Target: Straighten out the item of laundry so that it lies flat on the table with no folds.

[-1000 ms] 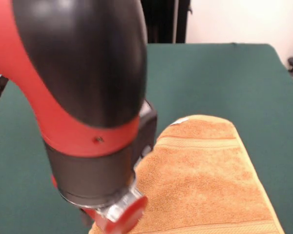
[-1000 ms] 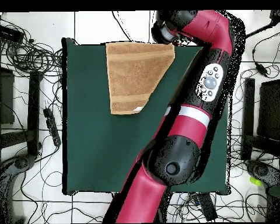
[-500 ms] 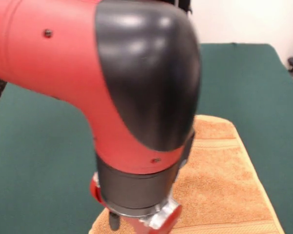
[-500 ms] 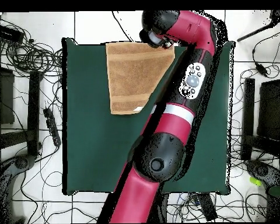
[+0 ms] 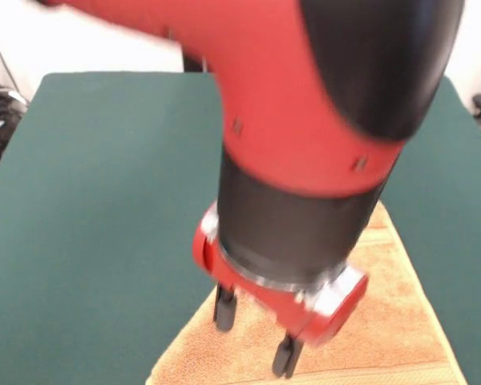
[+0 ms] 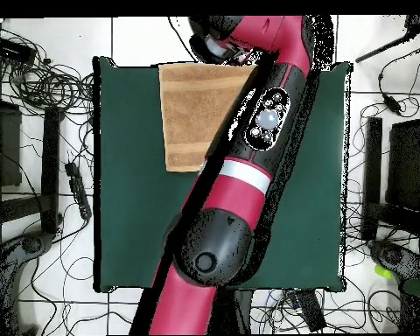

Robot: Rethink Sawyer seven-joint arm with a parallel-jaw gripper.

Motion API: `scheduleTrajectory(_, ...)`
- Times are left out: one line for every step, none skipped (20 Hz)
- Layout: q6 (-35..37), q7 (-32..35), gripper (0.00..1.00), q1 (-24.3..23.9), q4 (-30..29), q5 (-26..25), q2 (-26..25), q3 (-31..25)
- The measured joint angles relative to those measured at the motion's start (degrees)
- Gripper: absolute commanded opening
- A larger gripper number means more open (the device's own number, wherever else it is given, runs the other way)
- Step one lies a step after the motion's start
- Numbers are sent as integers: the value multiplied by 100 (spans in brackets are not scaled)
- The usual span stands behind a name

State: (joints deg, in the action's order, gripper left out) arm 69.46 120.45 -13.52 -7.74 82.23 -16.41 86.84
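The orange-tan towel (image 5: 401, 321) lies at the near edge of the green table (image 5: 104, 200), with a woven stripe band along its near end. In the overhead view the towel (image 6: 192, 114) sits at the table's (image 6: 135, 219) top edge, and the arm covers its right part. My gripper (image 5: 254, 333) hangs over the towel's near left part, with its two black fingers (image 5: 224, 309) spread apart and nothing between them. The fingertips do not touch the cloth. In the overhead view the wrist (image 6: 215, 39) hides the gripper.
The towel's near end reaches the table's edge in the front view. Cables (image 6: 38, 87) and equipment lie on the floor around the table. The big red and black arm (image 5: 329, 120) blocks much of the far side of the towel.
The arm has swung across over the towel, rightward in the front view and leftward in the overhead view. The two fingers now show above the cloth. The towel has not moved.
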Motion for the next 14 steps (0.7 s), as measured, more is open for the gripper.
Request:
scheduleTrajectory(60,0,100,52,-57,-61,78,-79)
scheduleTrajectory(113,0,100,101,-117,-125,157,-160)
scheduleTrajectory(148,0,100,138,-166,-176,221,-226)
scheduleTrajectory(214,0,100,217,-283,-298,363,-376)
scheduleTrajectory(232,0,100,244,-326,-342,411,-435)
scheduleTrajectory(256,0,100,278,-386,-404,474,-511)
scheduleTrajectory(283,0,100,328,-477,-495,570,-626)
scheduleTrajectory(300,0,100,369,-558,-571,648,-718)
scheduleTrajectory(313,0,100,408,-635,-651,726,-816)
scheduleTrajectory(317,0,100,434,-693,-716,787,-889)
scheduleTrajectory(321,0,100,467,-774,-805,876,-993)
scheduleTrajectory(320,0,100,487,-836,-887,947,-1074)
scheduleTrajectory(320,0,100,501,-883,-947,1002,-1143)
scheduleTrajectory(320,0,100,511,-927,-1001,1055,-1209)
